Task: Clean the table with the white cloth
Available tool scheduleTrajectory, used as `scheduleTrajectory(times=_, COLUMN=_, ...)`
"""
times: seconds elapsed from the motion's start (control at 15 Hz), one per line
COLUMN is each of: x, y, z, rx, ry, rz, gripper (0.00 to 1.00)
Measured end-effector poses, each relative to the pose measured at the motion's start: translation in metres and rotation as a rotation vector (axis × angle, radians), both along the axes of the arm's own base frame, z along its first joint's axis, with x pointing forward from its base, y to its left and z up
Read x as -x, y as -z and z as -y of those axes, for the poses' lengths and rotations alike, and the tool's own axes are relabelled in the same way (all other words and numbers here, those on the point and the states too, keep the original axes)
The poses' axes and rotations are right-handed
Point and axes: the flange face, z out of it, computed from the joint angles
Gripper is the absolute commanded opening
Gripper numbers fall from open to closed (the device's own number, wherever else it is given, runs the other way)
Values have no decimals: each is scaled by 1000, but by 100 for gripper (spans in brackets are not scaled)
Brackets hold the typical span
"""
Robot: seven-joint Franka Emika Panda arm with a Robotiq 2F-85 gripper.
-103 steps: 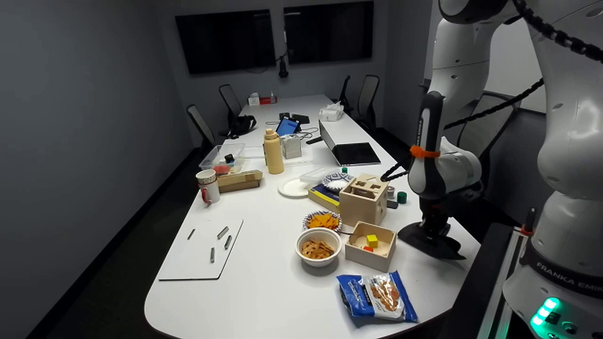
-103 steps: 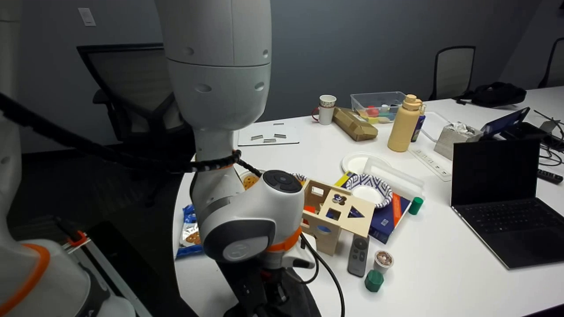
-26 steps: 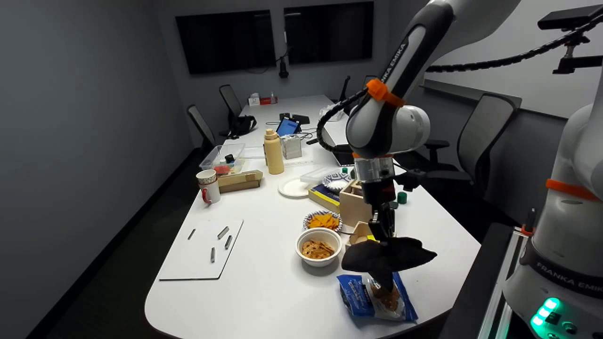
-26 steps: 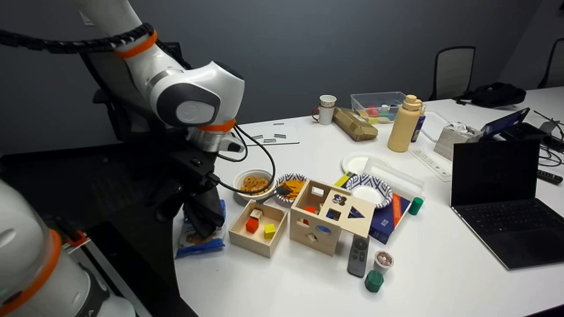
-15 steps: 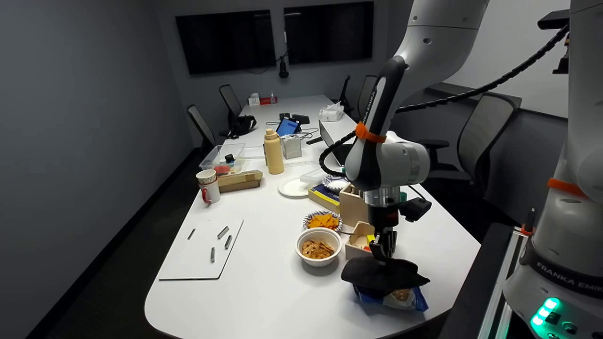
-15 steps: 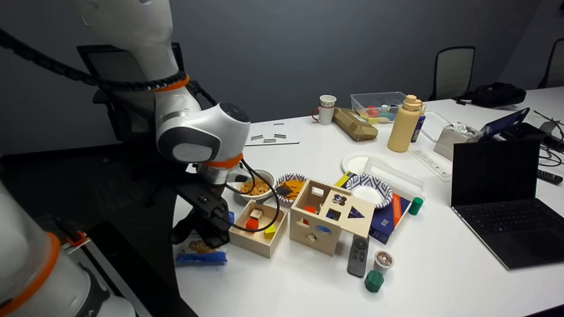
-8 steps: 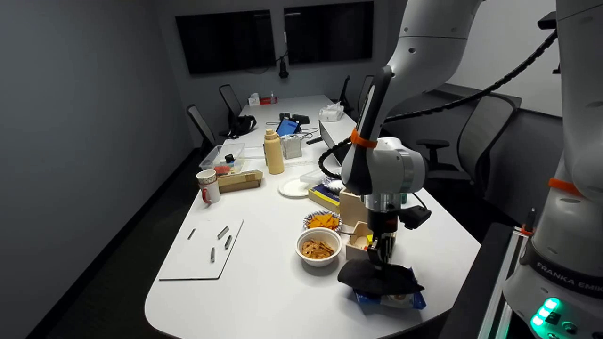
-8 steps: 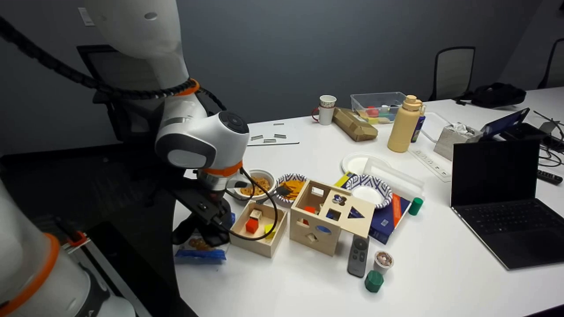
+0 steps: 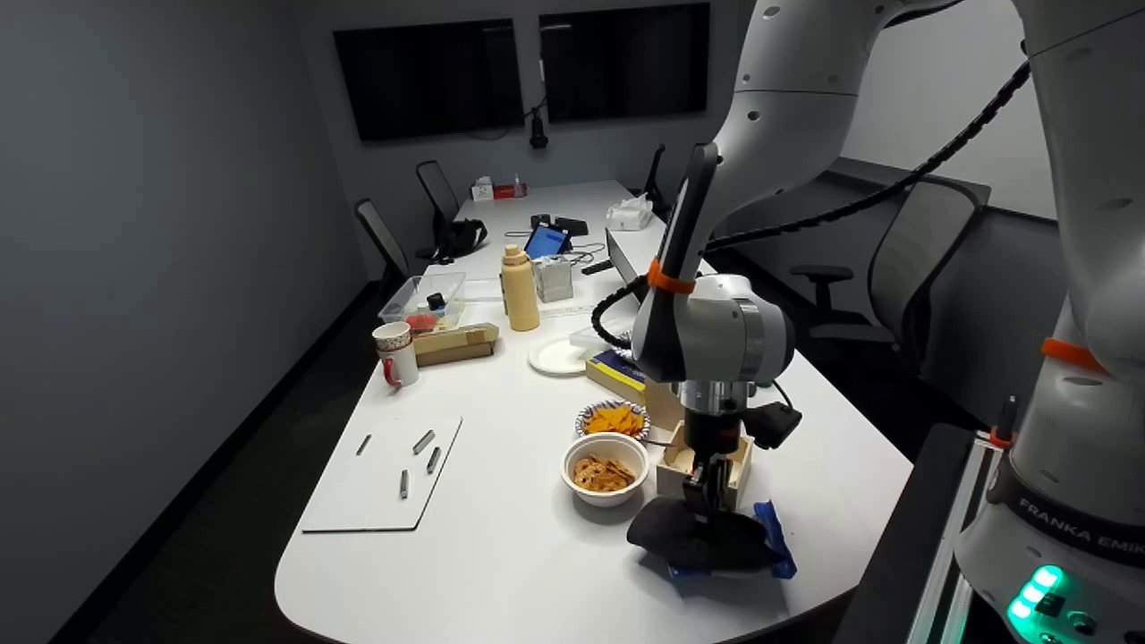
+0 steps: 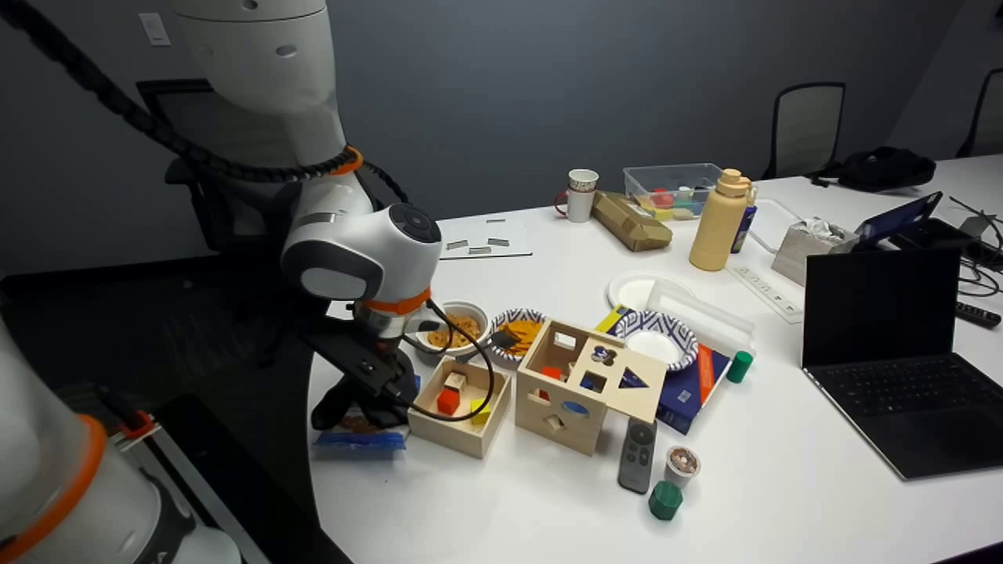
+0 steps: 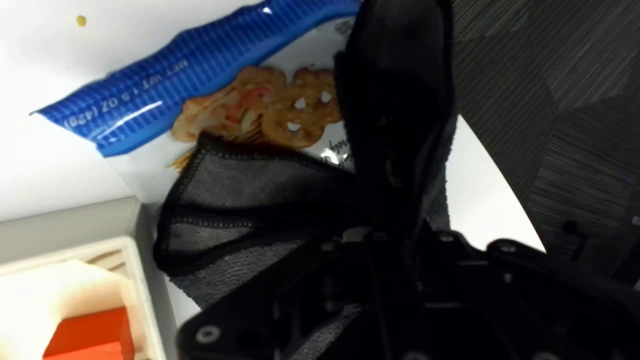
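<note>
At the near right in an exterior view, the robot's base (image 9: 1060,537) bears the lettering "FRANKA EMIK", cut off at the edge. The arm (image 9: 787,116), its upper part cut off in both exterior views, arches left over the white table (image 9: 447,581), and the gripper (image 9: 705,506) points down at a tilt at the near end. Its fingers are clamped on a black cloth (image 9: 689,538), spread low over a blue snack bag (image 11: 227,87) and hiding much of it; whether the two touch, I cannot tell. In the wrist view the bag reads "NET WT 1.5 OZ (42g)", upside down; other script is partly covered. Just beyond, the gripper hides part of a wooden box (image 9: 671,480), with a bowl (image 9: 601,497) of crackers (image 9: 601,474) to its left. Farther back, a blue and yellow box's (image 9: 615,376) print is too small to read.
</note>
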Motion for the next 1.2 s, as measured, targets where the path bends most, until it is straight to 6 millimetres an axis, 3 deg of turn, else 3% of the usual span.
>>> scheduleTrajectory(times=0.53, x=-9, y=-4, z=10, rx=26, ry=-8, rz=90, gripper=100)
scheduleTrajectory(times=0.87, x=-7, y=-15, z=9, rx=27, ry=-30, rz=111, gripper=100)
scheduleTrajectory(times=1.2, x=4, y=-39, z=4, rx=77, ry=-32, rz=120, gripper=100)
